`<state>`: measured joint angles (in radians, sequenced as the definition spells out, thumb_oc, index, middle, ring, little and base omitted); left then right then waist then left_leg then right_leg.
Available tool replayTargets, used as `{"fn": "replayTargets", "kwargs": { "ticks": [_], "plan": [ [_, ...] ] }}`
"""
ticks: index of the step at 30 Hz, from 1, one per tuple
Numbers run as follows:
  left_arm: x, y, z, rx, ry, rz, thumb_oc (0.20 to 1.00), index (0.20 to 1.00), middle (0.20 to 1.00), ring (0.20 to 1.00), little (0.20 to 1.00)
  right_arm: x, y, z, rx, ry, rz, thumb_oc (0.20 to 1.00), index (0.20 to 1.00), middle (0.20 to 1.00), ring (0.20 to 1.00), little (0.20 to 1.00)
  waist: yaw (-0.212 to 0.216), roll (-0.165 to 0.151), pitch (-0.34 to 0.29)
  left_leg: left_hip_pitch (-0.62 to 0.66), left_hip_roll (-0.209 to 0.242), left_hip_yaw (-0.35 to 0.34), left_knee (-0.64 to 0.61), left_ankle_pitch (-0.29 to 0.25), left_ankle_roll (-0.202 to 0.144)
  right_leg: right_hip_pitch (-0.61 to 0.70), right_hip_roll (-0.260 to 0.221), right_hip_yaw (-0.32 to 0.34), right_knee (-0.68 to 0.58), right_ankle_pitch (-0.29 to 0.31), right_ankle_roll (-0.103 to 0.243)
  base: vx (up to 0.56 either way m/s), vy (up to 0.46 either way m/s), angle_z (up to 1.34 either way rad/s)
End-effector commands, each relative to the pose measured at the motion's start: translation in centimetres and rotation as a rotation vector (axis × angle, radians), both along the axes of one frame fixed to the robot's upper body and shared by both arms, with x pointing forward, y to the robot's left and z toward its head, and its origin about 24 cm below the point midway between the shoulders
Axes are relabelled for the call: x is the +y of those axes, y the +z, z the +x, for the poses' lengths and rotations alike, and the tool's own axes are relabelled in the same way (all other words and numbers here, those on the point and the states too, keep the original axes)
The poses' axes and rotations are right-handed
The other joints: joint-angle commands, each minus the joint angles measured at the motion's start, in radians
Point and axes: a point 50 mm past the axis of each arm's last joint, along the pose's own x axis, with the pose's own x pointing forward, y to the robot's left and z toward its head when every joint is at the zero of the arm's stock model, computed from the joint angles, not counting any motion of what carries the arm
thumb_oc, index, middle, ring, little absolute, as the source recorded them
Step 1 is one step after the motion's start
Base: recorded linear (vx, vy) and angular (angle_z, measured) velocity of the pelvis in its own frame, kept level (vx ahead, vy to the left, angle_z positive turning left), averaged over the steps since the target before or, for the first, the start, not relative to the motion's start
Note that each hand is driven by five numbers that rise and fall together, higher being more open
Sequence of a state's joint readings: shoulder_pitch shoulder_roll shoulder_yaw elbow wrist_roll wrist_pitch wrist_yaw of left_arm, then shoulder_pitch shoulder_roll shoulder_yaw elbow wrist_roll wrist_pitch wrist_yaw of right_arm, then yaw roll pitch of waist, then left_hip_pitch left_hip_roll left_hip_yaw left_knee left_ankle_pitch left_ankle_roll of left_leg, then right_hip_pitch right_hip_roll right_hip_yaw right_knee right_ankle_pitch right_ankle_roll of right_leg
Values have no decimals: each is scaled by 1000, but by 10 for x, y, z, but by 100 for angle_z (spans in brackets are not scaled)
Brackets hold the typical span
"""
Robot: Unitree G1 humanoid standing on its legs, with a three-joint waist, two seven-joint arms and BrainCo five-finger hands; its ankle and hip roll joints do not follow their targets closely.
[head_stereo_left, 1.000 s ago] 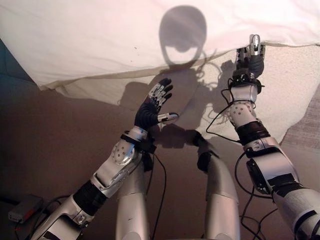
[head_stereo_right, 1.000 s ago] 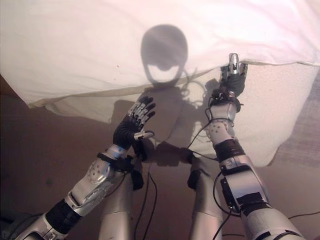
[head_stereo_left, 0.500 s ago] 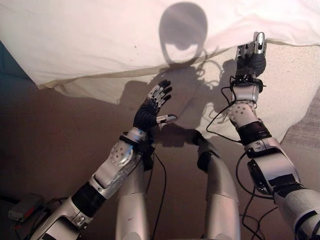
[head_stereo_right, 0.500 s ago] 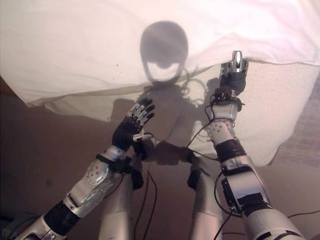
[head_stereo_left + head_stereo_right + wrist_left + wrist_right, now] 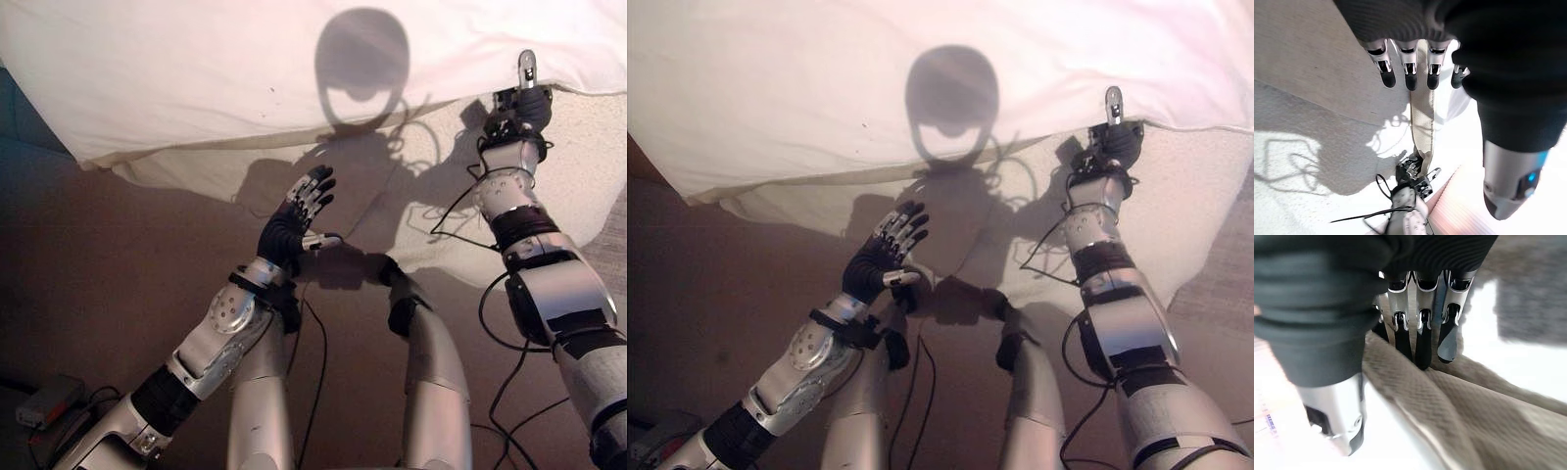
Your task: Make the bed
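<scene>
A white duvet (image 5: 196, 69) covers the bed across the top of the eye views. Under it a cream textured blanket (image 5: 1185, 215) hangs over the bed's edge toward the floor. My right hand (image 5: 519, 103) is at the line where duvet meets blanket, its fingers (image 5: 1422, 338) open and straight at a fold of the cream cloth (image 5: 1449, 406) with the thumb on the other side. My left hand (image 5: 289, 230) hovers open in front of the blanket's hanging edge, fingers (image 5: 1409, 73) straight, holding nothing. Past them the right hand (image 5: 1413, 178) shows on the cream hem (image 5: 1422, 122).
Brown carpet (image 5: 98, 274) lies in front of the bed. A small grey box (image 5: 49, 406) sits on the floor at the lower left. A grey rug (image 5: 612, 240) shows at the right edge beside the blanket.
My right hand has slid to the right along the duvet's edge, still on the cloth. The left hand has barely moved and stays open.
</scene>
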<state>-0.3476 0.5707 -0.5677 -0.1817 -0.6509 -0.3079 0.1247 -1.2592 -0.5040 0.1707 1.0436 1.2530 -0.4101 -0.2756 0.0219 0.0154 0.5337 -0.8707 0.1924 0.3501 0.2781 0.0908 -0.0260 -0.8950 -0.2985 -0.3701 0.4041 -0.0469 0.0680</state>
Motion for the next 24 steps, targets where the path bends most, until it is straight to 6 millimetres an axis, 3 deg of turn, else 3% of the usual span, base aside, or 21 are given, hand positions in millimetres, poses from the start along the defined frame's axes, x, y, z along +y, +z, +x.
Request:
{"fn": "replayTargets", "kwargs": {
  "ticks": [1,12,14,19,21,23,24],
  "plan": [
    [-10,22,-29,-109,-120,-80,1000,1000,1000,1000,1000,-16,42,-11,-76,-63,-107,1000,1000,1000,1000,1000,41,18,-14,28,-7,32,55,-129,-46,-1,26,-35,12,56,88,28,-35,1],
    [-12,22,-29,-112,-145,-79,1000,1000,1000,1000,1000,-22,55,-15,-104,-76,-142,1000,1000,1000,1000,1000,42,23,-14,23,5,14,70,-127,-53,-10,39,-38,40,25,81,25,-45,1],
    [-12,22,-29,-114,-156,-83,1000,1000,1000,1000,1000,-21,60,-17,-149,-56,-129,200,200,200,200,200,41,22,-14,24,8,9,66,-122,-57,-10,45,-37,37,21,80,20,-68,2],
    [-13,23,-25,-98,-145,-119,1000,1000,1000,1000,1000,0,66,-22,-274,6,-98,200,200,200,200,200,28,9,-14,29,13,9,71,-121,-56,-15,47,-34,42,21,76,0,0,0],
    [-19,25,-21,-60,-157,-199,1000,1000,1000,1000,1000,30,62,-30,-379,85,-79,200,200,200,200,200,10,-5,-14,37,14,15,68,-123,-58,-13,49,-33,40,21,75,0,0,0],
    [-22,27,-19,-41,-176,-239,1000,1000,1000,1000,1000,41,58,-34,-399,101,-94,200,200,200,200,200,2,-13,-14,35,12,20,64,-116,-55,-15,49,-34,34,29,71,0,0,0],
    [-37,30,-15,32,-246,-352,1000,1000,1000,1000,1000,62,50,-41,-422,145,-99,200,200,200,200,200,-15,-29,-14,41,14,24,64,-119,-56,-11,48,-34,27,33,73,-31,-12,0]
  ]
}}
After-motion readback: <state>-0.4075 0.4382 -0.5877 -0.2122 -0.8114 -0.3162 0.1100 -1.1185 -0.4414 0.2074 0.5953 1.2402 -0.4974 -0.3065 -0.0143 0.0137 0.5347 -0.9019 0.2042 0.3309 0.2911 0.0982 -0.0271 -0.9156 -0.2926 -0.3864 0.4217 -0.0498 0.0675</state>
